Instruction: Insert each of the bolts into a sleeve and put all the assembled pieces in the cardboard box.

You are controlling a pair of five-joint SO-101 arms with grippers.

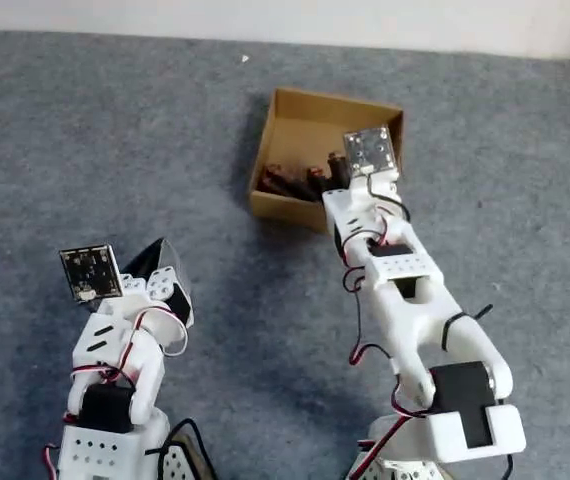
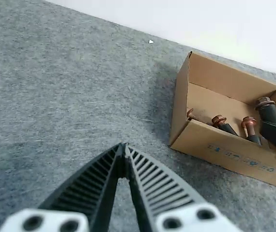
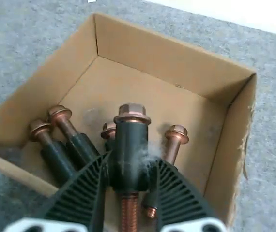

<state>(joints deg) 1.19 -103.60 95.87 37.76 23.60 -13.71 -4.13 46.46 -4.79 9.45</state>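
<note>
The cardboard box (image 1: pixel 295 110) (image 2: pixel 203 140) (image 3: pixel 143 50) stands open at the back middle of the grey carpet. Several copper bolts in black sleeves (image 3: pixel 63 145) (image 2: pixel 225 126) lie inside it. My right gripper (image 3: pixel 128 171) (image 1: pixel 350 180) hangs over the box's near right part, shut on one more assembled bolt and sleeve (image 3: pixel 127 150) (image 2: pixel 268 112), which it holds above the pieces in the box. My left gripper (image 2: pixel 124 159) (image 1: pixel 155 262) is shut and holds nothing, low over the carpet, to the left of the box and nearer the front.
Grey carpet (image 1: pixel 85 140) covers the whole table. A pale wall (image 1: pixel 365 20) runs along the back edge. The right arm (image 1: pixel 415 320) stretches from the front right toward the box.
</note>
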